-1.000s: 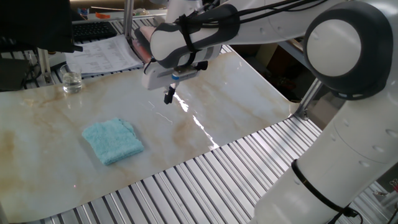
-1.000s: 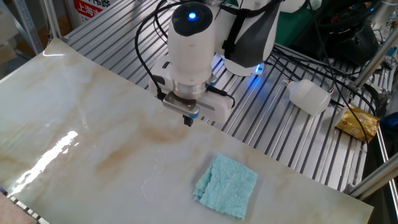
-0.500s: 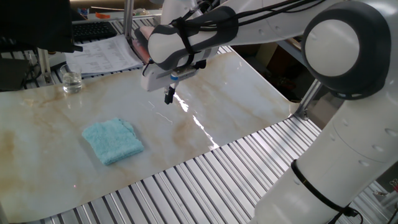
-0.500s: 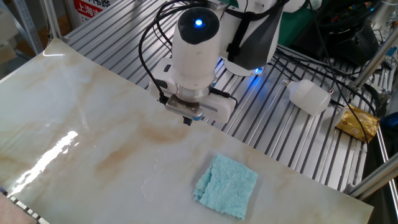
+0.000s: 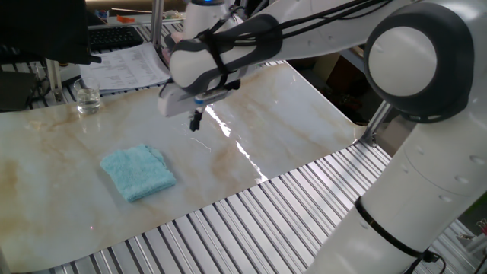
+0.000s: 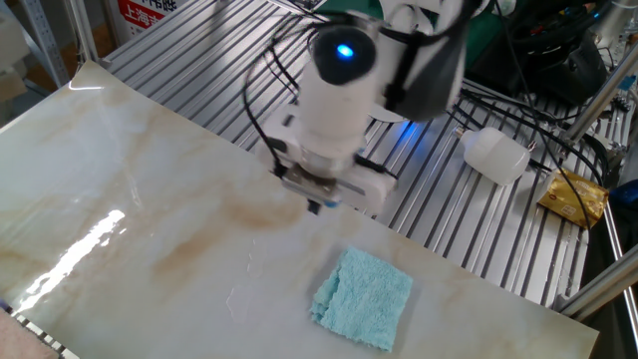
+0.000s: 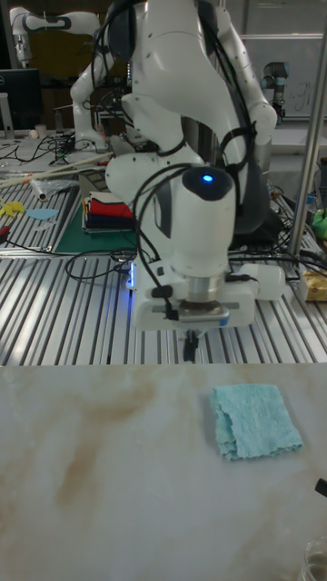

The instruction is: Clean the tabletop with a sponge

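Note:
The sponge [image 5: 138, 172] [image 6: 363, 296] [image 7: 255, 420] is a light blue, cloth-like square lying flat on the tabletop [image 5: 289, 114] [image 6: 120, 249] [image 7: 136, 490], a glossy cream sheet with faint brown streaks. My gripper [image 5: 195, 120] [image 6: 317, 206] [image 7: 191, 347] hangs well above the tabletop, fingers pressed together and holding nothing. It is apart from the sponge, up and to the right of it in one fixed view. A brown stain [image 6: 254, 211] lies below the fingertips.
A small glass [image 5: 87, 100] stands at the sheet's far left corner, with papers [image 5: 125, 65] behind it. Ribbed grey slats [image 5: 251, 221] border the sheet. A white bottle [image 6: 495, 155] and a yellow packet [image 6: 573, 194] lie on the slats.
The gripper has shifted sideways toward the sponge's side of the sheet, staying shut and at about the same height. The sponge has not moved.

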`<state>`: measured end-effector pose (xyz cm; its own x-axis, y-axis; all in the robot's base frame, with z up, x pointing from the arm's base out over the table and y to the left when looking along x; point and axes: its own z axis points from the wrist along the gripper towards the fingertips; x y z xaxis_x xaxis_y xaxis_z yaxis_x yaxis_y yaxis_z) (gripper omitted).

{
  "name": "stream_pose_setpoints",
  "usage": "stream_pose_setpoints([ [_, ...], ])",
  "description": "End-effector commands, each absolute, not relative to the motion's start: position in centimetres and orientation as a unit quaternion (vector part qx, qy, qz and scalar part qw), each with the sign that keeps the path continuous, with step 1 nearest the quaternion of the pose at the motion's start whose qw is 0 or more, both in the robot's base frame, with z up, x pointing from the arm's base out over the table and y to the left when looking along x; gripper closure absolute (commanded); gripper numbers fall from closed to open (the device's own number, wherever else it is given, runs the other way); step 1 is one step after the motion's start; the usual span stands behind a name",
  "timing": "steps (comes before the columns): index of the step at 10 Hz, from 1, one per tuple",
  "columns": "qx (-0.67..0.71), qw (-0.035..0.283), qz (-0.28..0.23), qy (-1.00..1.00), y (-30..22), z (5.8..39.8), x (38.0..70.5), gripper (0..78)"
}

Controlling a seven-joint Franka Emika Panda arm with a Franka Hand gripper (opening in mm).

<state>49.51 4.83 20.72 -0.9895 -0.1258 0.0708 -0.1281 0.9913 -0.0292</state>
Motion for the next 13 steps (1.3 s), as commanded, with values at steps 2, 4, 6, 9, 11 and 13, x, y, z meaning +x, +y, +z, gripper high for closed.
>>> stream_pose_setpoints([
  [2, 0.043, 0.027, 0.014, -0.999, 10.4, 17.1, 50.3, 77.6],
  [4, 0.044, 0.028, 0.013, -0.999, 10.5, 16.9, 50.4, 77.6],
  [6, 0.054, 0.05, 0.011, -0.997, 10.5, 16.9, 50.4, 77.6],
  [9, 0.057, 0.048, 0.013, -0.997, 10.5, 16.9, 50.4, 77.6],
  [11, 0.054, 0.049, 0.012, -0.997, 10.5, 16.9, 50.4, 77.6],
  [13, 0.047, 0.045, 0.013, -0.998, 10.5, 16.9, 50.4, 77.6],
])
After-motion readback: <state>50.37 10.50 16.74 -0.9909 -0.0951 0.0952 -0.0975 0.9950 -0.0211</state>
